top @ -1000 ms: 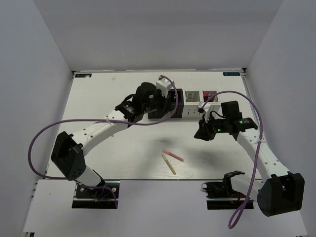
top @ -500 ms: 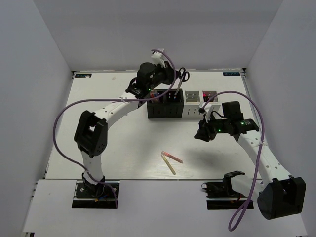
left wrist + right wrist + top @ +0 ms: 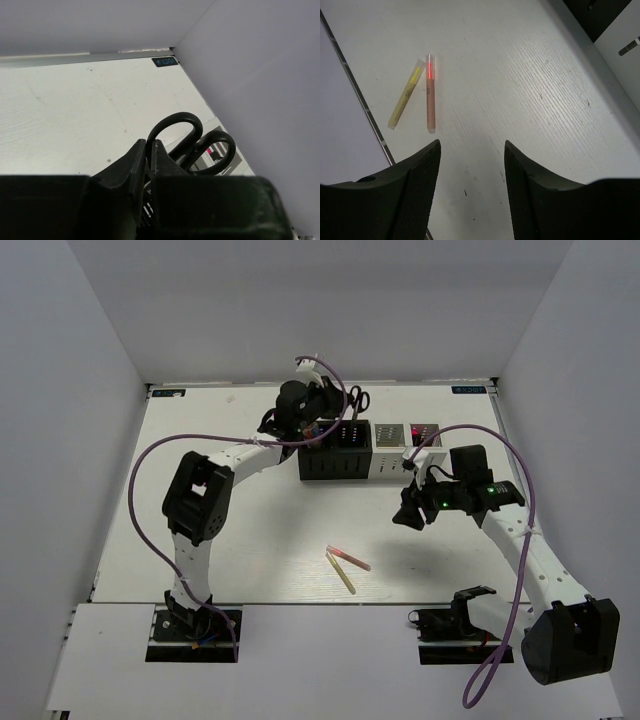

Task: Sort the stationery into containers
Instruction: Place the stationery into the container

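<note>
My left gripper [image 3: 335,408] is shut on the black-handled scissors [image 3: 359,398] and holds them above the left black bins [image 3: 322,462] of the row. In the left wrist view the fingers [image 3: 137,160] pinch the scissors just below the two handle loops [image 3: 192,137]. My right gripper [image 3: 408,516] is open and empty above the table, in front of the white bins [image 3: 390,466]. A pink stick [image 3: 352,558] and a tan stick [image 3: 343,571] lie side by side near the front. They also show in the right wrist view, the pink stick [image 3: 430,97] and the tan stick [image 3: 407,95], ahead of the open right gripper [image 3: 472,150].
Four bins stand in a row at the back middle: two black on the left [image 3: 355,450], two white on the right [image 3: 425,436]. Coloured caps show in the leftmost bin, something pink in the right ones. White walls enclose the table on three sides.
My left arm has swung the scissors toward the back, above the black bins. My right gripper has stayed in the same place.
</note>
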Robot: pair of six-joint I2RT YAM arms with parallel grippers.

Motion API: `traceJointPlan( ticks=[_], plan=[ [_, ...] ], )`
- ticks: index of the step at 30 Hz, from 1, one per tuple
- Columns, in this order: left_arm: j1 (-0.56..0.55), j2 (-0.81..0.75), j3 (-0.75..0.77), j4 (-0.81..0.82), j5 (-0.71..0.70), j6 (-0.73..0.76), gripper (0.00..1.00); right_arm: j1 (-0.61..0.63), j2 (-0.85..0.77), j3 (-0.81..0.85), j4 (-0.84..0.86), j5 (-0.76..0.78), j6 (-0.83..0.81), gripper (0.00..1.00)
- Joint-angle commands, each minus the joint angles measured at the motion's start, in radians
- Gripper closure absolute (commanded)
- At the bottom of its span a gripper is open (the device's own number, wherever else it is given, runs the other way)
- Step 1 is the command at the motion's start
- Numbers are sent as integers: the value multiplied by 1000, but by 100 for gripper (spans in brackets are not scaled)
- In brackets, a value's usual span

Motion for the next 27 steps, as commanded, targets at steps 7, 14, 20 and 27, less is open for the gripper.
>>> traceJointPlan(
  ticks=[7, 14, 20, 27],
  plan=[
    [20, -43, -41, 18, -9, -2, 46, -5, -7, -7, 7, -7, -6, 42],
    [20, -109, -35, -5, 26, 8, 52, -7, -13, -10, 11, -10, 7, 72],
    [-65, -377, 9, -710, 50, 205, 100, 11, 44, -20, 24, -90, 13, 100],
    [-308, -627, -276, -1155, -308, 259, 59, 218, 177, 23, 19, 107, 25, 73]
  ],
)
